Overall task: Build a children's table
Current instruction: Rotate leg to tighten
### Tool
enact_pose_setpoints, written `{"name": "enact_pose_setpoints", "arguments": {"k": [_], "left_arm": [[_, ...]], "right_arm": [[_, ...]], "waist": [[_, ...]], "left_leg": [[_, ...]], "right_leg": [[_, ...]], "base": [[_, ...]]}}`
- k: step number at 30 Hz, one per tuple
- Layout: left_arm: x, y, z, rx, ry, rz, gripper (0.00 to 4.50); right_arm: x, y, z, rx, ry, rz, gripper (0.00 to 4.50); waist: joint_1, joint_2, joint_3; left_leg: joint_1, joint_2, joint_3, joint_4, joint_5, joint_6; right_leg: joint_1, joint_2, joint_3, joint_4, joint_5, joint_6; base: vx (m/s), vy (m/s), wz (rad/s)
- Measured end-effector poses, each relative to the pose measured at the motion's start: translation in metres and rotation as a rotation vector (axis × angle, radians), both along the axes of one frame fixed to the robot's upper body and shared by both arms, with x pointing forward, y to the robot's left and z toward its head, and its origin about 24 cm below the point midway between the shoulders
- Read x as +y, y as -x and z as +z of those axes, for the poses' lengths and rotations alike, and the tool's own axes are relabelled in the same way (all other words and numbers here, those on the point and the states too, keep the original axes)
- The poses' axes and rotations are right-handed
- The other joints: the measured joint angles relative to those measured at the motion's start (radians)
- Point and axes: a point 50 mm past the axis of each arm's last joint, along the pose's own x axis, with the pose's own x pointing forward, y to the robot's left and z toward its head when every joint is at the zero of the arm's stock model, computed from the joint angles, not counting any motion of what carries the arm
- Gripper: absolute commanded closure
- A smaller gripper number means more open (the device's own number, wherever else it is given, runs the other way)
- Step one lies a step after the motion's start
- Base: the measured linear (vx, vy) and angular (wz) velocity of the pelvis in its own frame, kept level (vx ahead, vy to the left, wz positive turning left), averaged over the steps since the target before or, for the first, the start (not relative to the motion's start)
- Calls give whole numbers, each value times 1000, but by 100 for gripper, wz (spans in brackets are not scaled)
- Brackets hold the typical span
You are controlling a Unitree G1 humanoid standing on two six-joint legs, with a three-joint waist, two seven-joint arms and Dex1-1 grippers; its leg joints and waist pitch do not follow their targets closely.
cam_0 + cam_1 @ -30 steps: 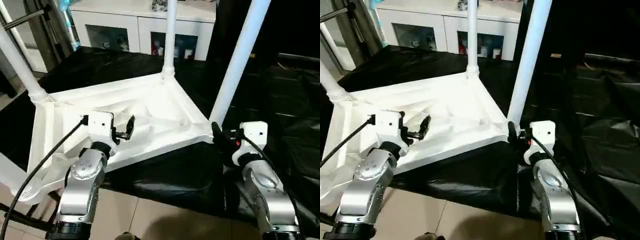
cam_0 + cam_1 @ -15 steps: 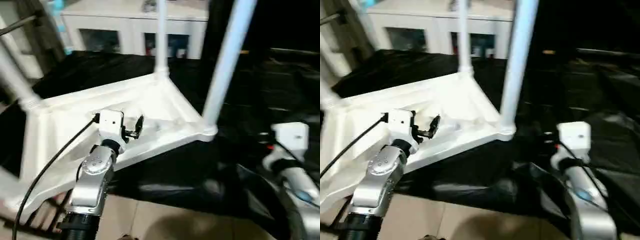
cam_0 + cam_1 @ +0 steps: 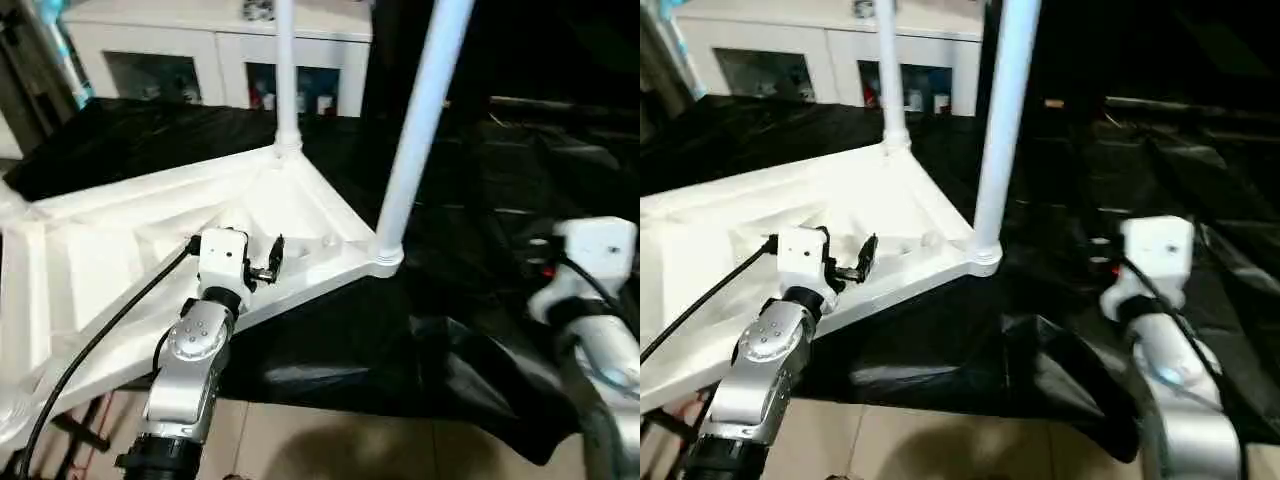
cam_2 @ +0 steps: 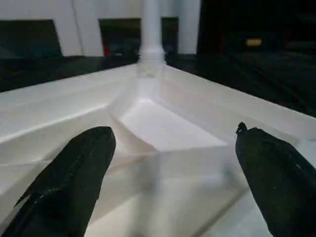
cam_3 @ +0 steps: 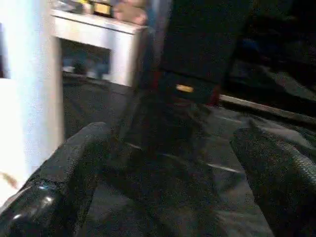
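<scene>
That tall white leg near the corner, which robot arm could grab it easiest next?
Probably the right. Its open tool has the near leg just beside it, with nothing between. The left tool, also open, hangs over the tabletop underside, further from that leg.

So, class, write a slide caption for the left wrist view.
Open left gripper hovering over the upturned table top, one leg standing in its far corner.
</scene>
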Motion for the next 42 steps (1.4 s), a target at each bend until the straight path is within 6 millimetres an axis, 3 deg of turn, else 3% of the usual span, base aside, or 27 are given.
{"name": "enact_pose_setpoints", "arguments": {"k": [4, 9, 14, 19, 26, 34, 42], "left_arm": [[0, -1, 9, -34, -15, 11, 9], [3, -3, 14, -35, -28, 17, 9], [-2, -13, 34, -90, 35, 9, 9], [-6, -11, 29, -70, 74, -40, 9], [-2, -4, 17, -14, 84, -60, 9], [-18, 2, 17, -5, 22, -190, 9], [-17, 4, 19, -11, 55, -185, 9]], "right_arm": [[1, -8, -10, 12, -32, 32, 0], [4, -23, -18, -19, -89, 73, 0], [3, -34, -29, -16, -143, 103, 0], [4, -35, -44, 38, -201, 166, 0], [4, -22, -58, 104, -183, 251, 0], [3, -23, -61, 134, -164, 179, 0], [14, -15, -66, 150, -189, 191, 0]], "waist": [[32, 0, 0], [58, 11, 2], [73, 28, 2], [82, 44, 1], [88, 44, 1], [88, 36, 2], [88, 34, 2]], "left_leg": [[0, -1, 0, 0, 0, 0], [1, -1, 0, 0, 0, 0], [1, -1, 0, -1, 0, 0], [1, -1, 1, -1, 0, 0], [1, -1, 1, -1, 0, 0], [1, -1, 1, -1, 0, 0], [2, -1, 1, -2, 0, 0]], "right_leg": [[1, -1, 1, -1, 0, 0], [1, -1, 1, 3, 2, -1], [1, -1, 1, 2, 3, -3], [0, -1, 1, 3, 6, -7], [1, -1, 1, 2, 4, -3], [1, -1, 1, 3, 4, -3], [0, -1, 1, 2, 3, -1]], "base": [[0, 0, 0], [0, 0, 0], [0, 0, 0], [0, 0, 0], [0, 0, 0], [0, 0, 0], [0, 0, 0]]}}
